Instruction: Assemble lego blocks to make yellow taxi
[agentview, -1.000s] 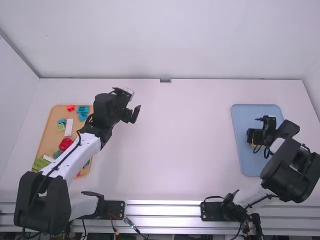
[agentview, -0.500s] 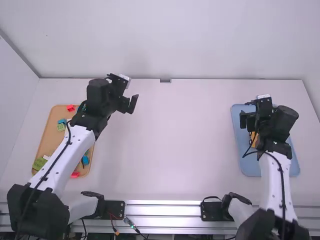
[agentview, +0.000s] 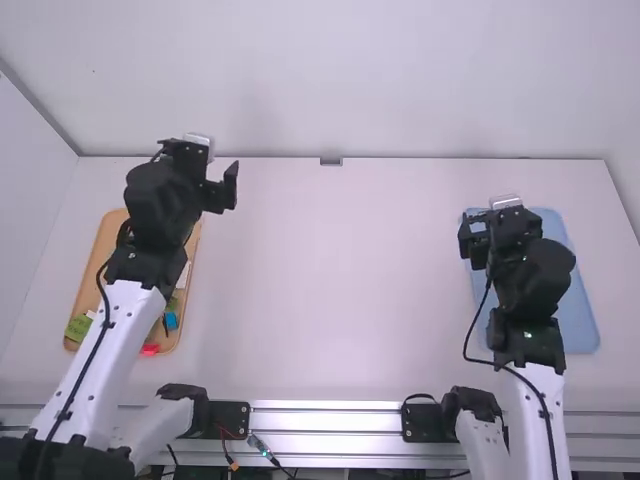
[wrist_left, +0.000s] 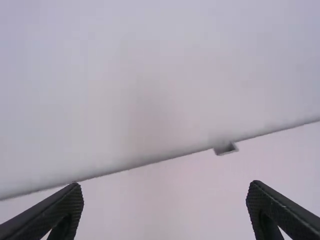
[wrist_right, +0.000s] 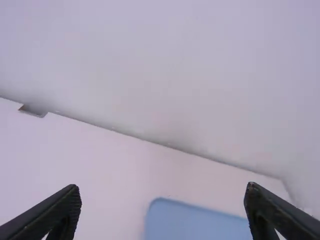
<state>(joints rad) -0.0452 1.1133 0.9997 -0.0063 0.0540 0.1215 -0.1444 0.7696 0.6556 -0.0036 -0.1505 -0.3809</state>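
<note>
Lego blocks (agentview: 78, 328) on orange tray (agentview: 95, 270), blue tray (agentview: 575, 315)

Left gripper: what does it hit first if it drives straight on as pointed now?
No loose object shows ahead of the left gripper. First contact is probably the back wall, low near its seam with the table, or the tabletop itself; depth is unclear.

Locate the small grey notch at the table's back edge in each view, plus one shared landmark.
High view: notch near the middle of the table's back edge.
Left wrist view: notch on that edge, beyond the open jaws of the left gripper.
Right wrist view: notch on that edge, well off to one side of the blue tray.
Shared landmark: the seam between table and back wall.
</note>
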